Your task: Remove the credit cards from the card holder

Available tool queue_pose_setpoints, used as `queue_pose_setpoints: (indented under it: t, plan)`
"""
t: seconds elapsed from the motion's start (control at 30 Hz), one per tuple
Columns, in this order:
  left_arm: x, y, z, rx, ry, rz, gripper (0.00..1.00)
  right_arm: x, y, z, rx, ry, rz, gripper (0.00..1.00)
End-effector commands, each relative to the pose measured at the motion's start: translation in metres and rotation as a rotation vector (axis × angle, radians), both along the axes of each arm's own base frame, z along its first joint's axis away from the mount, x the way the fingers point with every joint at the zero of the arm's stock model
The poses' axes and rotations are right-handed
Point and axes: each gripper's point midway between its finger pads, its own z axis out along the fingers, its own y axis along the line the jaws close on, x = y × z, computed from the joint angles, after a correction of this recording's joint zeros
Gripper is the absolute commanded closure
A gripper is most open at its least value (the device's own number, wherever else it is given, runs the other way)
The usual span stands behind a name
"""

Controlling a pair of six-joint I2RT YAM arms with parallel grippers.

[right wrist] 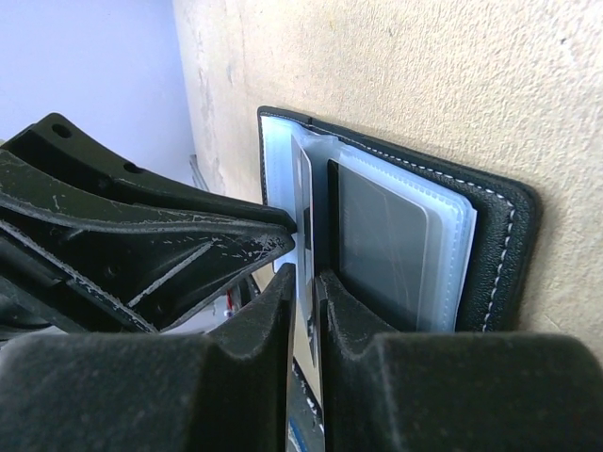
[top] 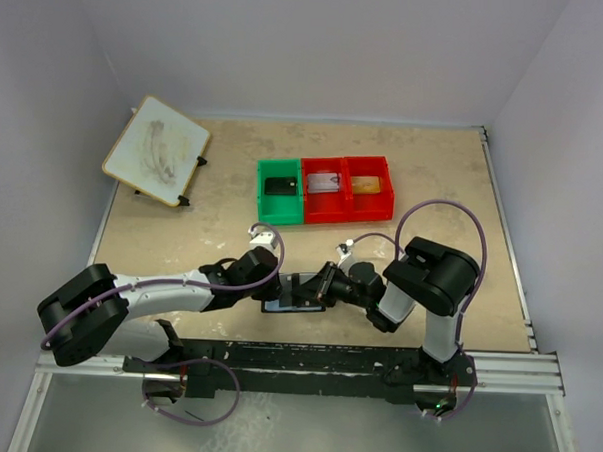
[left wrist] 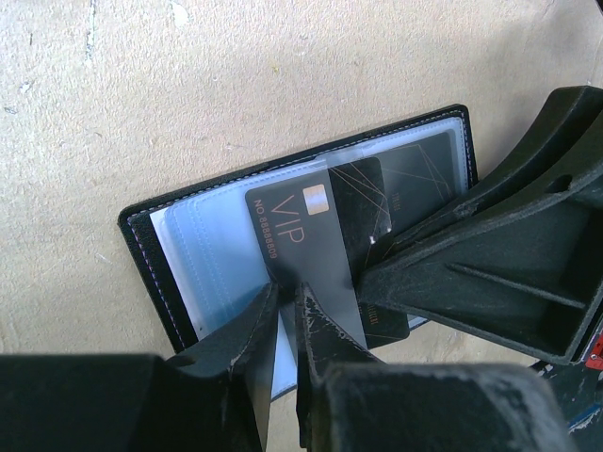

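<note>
My left hand is closed on the near edge of a black credit card. The card lies half out of the open card holder, which lies flat on the counter between the two arms. The card's long axis runs front to back, across the holder. A second dark card sits in the pocket further right. My right hand appears closed on a thin pale sleeve of the card holder, anchoring it.
</note>
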Motion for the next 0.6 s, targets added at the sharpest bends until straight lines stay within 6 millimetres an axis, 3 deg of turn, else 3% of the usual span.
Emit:
queue_pose_setpoints:
  t: [0.0,0.27,0.57]
  plan:
    - [-0.0033,0.0107,-0.0074,0.053,0.008,0.004,0.90,0.0008,0.0014,0.0075,0.029,-0.023,0.010,0.82]
    - [-0.0042,0.0125,-0.0091,0.056,0.011,0.007,0.90,0.0049,0.0054,0.0045,-0.010,-0.030,0.024,0.81]
    - [-0.0040,0.0131,-0.0090,0.057,0.009,0.010,0.90,0.0084,0.0043,0.0041,-0.030,-0.034,0.018,0.90]
